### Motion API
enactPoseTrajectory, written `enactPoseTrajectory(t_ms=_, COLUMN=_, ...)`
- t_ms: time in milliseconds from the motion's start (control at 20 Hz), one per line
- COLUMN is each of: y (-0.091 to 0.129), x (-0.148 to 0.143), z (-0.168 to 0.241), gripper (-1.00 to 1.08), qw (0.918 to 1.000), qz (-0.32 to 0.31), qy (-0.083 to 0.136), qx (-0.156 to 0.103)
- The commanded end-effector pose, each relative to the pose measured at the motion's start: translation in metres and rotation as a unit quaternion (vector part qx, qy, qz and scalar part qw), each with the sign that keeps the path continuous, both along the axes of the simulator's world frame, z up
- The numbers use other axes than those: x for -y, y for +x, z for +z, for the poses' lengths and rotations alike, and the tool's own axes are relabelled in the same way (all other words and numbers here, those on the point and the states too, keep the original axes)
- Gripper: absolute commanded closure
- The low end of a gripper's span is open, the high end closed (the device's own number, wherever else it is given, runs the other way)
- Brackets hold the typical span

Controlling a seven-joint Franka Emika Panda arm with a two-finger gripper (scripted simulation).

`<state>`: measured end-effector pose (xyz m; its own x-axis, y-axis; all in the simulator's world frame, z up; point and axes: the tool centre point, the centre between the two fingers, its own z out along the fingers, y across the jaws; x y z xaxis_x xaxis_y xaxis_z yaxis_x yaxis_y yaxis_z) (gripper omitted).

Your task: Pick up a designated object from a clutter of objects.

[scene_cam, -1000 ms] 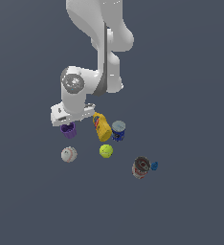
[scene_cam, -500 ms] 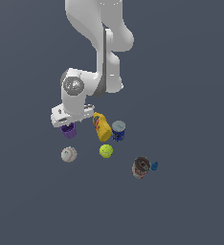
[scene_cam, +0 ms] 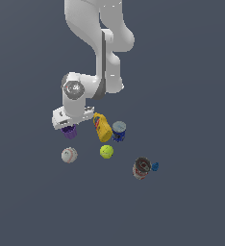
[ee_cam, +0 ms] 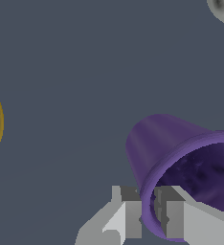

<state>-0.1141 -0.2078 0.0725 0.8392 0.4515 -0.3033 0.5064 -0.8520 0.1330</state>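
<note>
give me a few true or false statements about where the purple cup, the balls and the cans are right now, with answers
1. The gripper has its jaws on either side of the purple cup rim. True.
2. The tennis ball sits inside the purple cup. False: it lies on the floor, apart from the cup.
3. The yellow bottle is next to the blue-and-white can. True.
4. The baseball is touching the brown-topped can. False: they are far apart, with the tennis ball between them.
5. A small blue piece lies beside the brown-topped can. True.
</note>
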Motion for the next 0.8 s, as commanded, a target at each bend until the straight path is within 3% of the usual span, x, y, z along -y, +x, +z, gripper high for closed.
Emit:
enactPoseTrajectory(t_ms=0, y=0.0, x=0.0, z=0.0, gripper=1.08, qw=1.0, qz=0.0, qy=0.0, qx=0.0)
enactPoseTrajectory(t_ms=750, y=0.002, x=-0.007, z=0.015, gripper=1.08, qw=1.0, qz=0.0, qy=0.0, qx=0.0)
